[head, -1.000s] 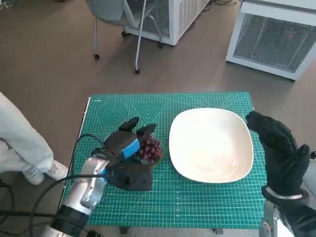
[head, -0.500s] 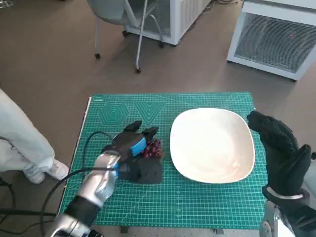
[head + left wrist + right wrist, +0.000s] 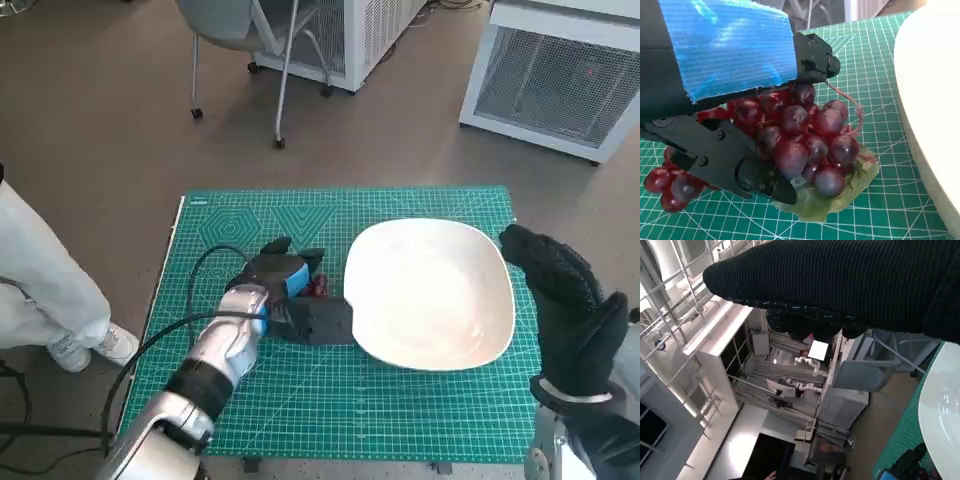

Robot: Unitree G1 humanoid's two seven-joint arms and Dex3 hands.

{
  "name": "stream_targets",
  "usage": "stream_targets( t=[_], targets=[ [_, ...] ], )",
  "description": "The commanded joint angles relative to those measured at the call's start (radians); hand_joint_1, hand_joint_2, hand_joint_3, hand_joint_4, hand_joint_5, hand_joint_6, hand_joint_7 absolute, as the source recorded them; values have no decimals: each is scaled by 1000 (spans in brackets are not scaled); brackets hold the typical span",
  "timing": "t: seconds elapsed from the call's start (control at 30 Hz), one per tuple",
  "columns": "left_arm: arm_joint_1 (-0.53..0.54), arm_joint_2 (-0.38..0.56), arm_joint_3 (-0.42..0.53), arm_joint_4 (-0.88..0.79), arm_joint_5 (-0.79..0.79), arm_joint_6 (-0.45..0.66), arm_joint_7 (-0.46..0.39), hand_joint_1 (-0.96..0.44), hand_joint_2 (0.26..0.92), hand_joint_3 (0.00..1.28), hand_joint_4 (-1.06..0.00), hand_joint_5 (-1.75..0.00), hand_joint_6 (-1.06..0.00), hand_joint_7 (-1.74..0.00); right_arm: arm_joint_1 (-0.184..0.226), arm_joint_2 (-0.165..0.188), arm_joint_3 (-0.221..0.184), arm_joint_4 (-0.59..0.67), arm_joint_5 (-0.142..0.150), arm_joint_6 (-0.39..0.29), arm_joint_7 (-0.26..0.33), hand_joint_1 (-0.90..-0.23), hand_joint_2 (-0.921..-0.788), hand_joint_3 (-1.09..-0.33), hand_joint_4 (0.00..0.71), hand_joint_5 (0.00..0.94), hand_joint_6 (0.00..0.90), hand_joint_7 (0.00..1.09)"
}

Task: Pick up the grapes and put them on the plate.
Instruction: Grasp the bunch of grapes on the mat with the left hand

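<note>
Two hands were mine at that moment: my left hand [image 3: 283,290] lay on the green cutting mat [image 3: 400,420], its black fingers [image 3: 730,160] curled around the grapes [image 3: 805,135], gripping the bunch from both sides. The grapes sat low over the mat, just beside the near rim of the white plate [image 3: 430,295], not on it; from the head view I could see only a sliver of red [image 3: 318,287] between my hand and the plate's edge. A pale green leaf [image 3: 825,200] hung under the bunch, and a thin stem curled off its top. Whether the leaf touched the mat I could not tell.

My right hand [image 3: 565,310], in its black glove, stood raised at the plate's right side, holding nothing, fingers loosely extended; how far apart they were I could not make out. Its wrist view was filled by the glove only at the top.

Around the table stood a grey chair [image 3: 250,40] and a white cabinet with a grille [image 3: 560,80]. A person's pale trouser leg and shoe [image 3: 50,310] showed at the left edge, cut off by the frame.
</note>
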Motion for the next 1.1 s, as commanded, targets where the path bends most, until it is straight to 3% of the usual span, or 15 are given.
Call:
stream_targets(
  t=[0.03,0.37,0.53,0.57,0.6,0.63,0.7,0.73,0.8,0.87,0.97,1.1],
  targets=[
    [3,-18,-17,62,-17,3,10,-226,754,7,-22,-6,-217,-7,16,-4,-1,9,3,11,7,-485,-921,-545,561,0,186,683],
    [-8,-21,-35,97,-35,-8,26,-204,765,7,-68,-15,-235,-10,20,-7,-6,6,10,11,13,-485,-921,-545,562,1,186,682],
    [-7,-13,-36,96,-41,-26,57,-97,811,17,-212,-23,-383,-36,20,-5,-7,6,8,11,15,-484,-921,-544,563,2,187,681],
    [-6,-13,-36,96,-41,-30,66,-54,827,28,-261,-90,-433,-43,20,-4,-7,5,8,11,15,-484,-921,-544,564,2,187,681],
    [-4,-12,-38,97,-40,-34,77,11,845,55,-312,-260,-493,-55,20,-4,-7,5,8,11,15,-483,-921,-544,564,2,187,680],
    [-1,-11,-41,97,-37,-40,94,53,863,93,-354,-493,-525,-181,19,-4,-7,6,8,11,15,-483,-921,-544,564,2,187,680],
    [6,-8,-48,98,-29,-50,129,90,892,186,-396,-985,-528,-586,18,-3,-6,8,7,11,15,-483,-921,-544,564,2,188,680],
    [9,-7,-53,97,-25,-54,146,62,897,228,-395,-1140,-488,-855,17,-3,-6,9,7,11,16,-483,-921,-544,564,2,188,680],
    [16,-2,-64,91,-17,-62,177,31,878,336,-376,-1341,-429,-1182,17,-3,-6,10,7,10,16,-483,-921,-544,564,2,188,679],
    [22,3,-75,86,-9,-69,204,17,825,469,-366,-1456,-400,-1358,17,-4,-6,10,7,10,16,-485,-921,-544,564,2,188,679],
    [26,8,-85,84,-6,-81,229,9,772,571,-367,-1558,-419,-1404,16,-4,-6,12,6,11,17,-487,-921,-543,564,2,188,679],
    [29,13,-89,78,-13,-91,240,8,800,492,-370,-1668,-519,-1190,14,-5,-5,13,6,12,19,-488,-921,-543,564,2,188,679]
  ],
)
